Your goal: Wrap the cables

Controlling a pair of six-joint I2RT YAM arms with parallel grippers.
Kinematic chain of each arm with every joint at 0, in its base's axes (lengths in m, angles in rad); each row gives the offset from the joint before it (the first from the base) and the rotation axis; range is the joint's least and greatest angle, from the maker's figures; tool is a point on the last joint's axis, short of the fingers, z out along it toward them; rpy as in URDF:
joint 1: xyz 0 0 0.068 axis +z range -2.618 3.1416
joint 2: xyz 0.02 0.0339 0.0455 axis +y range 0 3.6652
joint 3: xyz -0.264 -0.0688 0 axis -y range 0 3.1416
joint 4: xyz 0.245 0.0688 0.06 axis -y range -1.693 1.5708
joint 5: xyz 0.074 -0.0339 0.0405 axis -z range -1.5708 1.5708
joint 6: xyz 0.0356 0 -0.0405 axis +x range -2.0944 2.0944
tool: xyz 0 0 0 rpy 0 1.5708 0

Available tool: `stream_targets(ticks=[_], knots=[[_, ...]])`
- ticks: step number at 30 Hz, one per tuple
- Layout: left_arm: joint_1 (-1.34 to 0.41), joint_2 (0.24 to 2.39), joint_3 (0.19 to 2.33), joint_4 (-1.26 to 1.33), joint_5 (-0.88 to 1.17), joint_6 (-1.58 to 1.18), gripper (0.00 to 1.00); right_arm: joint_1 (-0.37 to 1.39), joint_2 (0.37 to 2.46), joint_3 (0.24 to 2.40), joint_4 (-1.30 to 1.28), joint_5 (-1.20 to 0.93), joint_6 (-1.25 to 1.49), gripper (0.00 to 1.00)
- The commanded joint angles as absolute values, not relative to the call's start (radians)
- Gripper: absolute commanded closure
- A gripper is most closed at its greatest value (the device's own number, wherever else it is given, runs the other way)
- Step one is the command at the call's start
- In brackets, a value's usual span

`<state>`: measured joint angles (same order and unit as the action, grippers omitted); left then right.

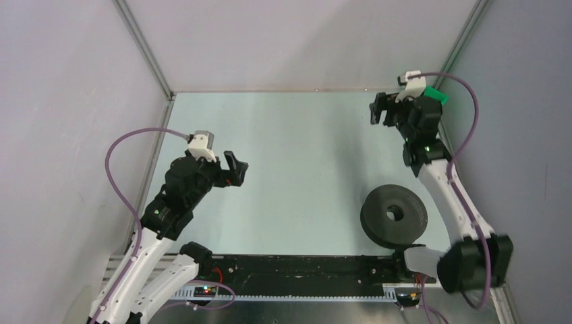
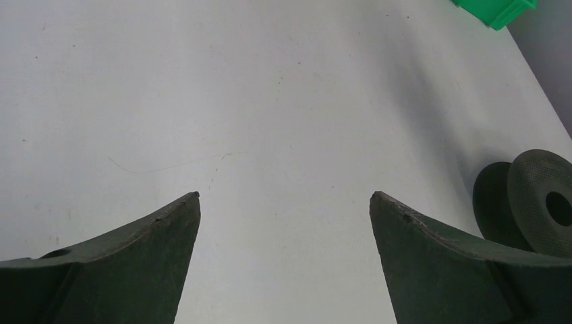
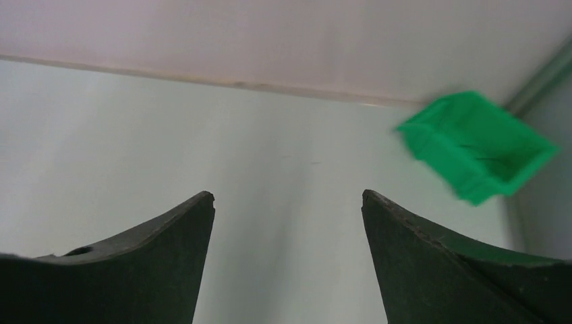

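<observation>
The left gripper hovers well to the left of the spool, jaws spread wide with nothing between them, over bare table. The spool lies flat on one disc. Nothing pins it, so I judge that any pull on a strand wound round it could drag or tip it toward the table's near edge. Beyond the spool, toward the far right corner, the right gripper is also splayed apart and empty. It faces the green bin, which lies farther from the spool. The cables are hard to place. A thin dark line inside that bin may be them, but the blur leaves it uncertain. A strand this fine could slip between closing fingers or spring out of its curls. A blind reach could knock the bin against the wall, and a pick far from the spool means a long carry on which to drop the strand.
</observation>
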<state>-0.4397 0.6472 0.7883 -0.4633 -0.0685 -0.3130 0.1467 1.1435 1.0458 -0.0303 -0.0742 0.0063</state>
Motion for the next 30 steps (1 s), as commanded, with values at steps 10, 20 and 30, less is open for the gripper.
stream_targets(ticks=[10,20,30], knots=[[-0.478,0.681,0.789,-0.451,-0.103,-0.272,0.02,-0.113,1.790,1.503,-0.070,-0.043,-0.462,0.23],[-0.483,0.727,0.796,-0.461,-0.159,-0.244,0.01,-0.174,2.201,1.924,-0.267,-0.092,-0.549,0.17],[-0.483,0.779,0.802,-0.469,-0.184,-0.228,0.02,-0.205,2.453,2.251,-0.389,-0.184,-0.622,0.15]])
